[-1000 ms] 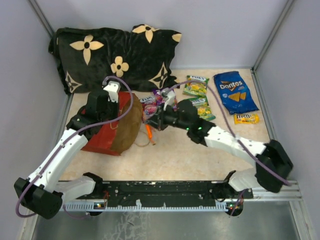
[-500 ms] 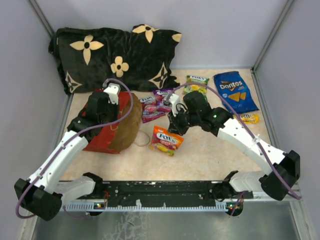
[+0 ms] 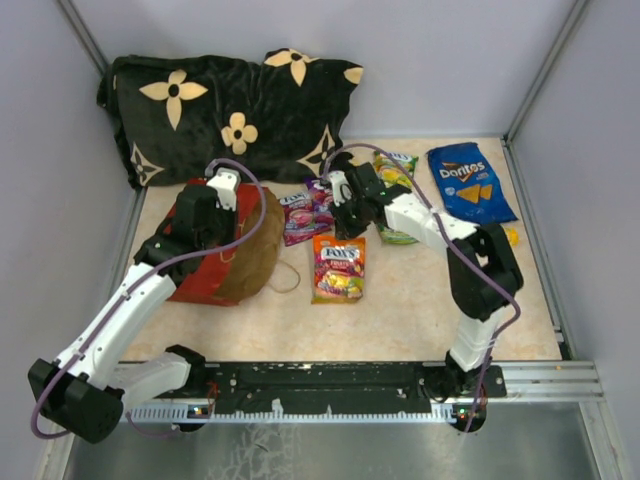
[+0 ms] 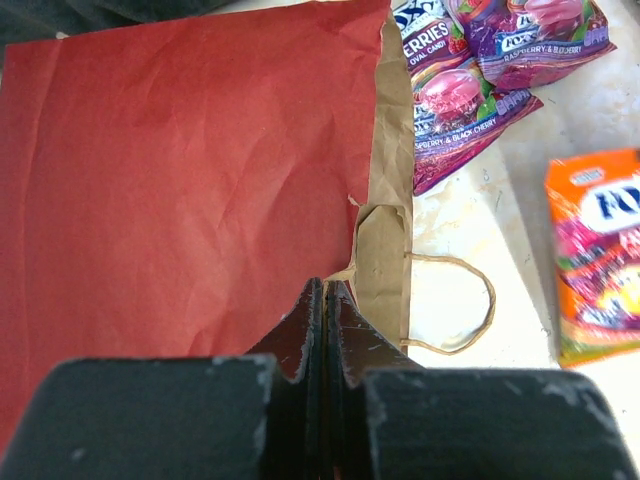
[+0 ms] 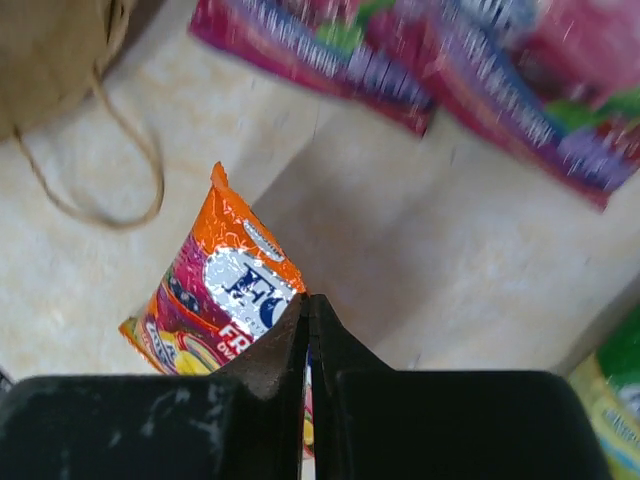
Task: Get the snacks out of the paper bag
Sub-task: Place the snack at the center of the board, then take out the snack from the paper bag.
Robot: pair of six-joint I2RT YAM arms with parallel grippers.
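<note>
The red paper bag (image 3: 195,285) lies on its side at the left, its brown mouth (image 3: 255,262) facing right. My left gripper (image 3: 222,245) is shut on the bag's upper edge (image 4: 180,180) beside the cord handle (image 4: 470,300); its tips (image 4: 327,285) meet there. My right gripper (image 3: 345,232) is shut on the top edge of an orange candy pouch (image 3: 338,268), which hangs just right of the bag's mouth. In the right wrist view the pouch (image 5: 225,300) sits pinched at the tips (image 5: 310,300). Two purple pouches (image 3: 300,215) lie behind it.
Green pouches (image 3: 395,170), the blue Doritos bag (image 3: 468,182) and a sliver of the yellow M&M's packet (image 3: 512,237) lie at the back right. The black flowered pillow (image 3: 220,110) fills the back left. Grey walls close both sides.
The right gripper has drawn the orange pouch out of the bag's mouth and carried it right, then slightly back. The right arm folded in. The left gripper stayed on the bag.
</note>
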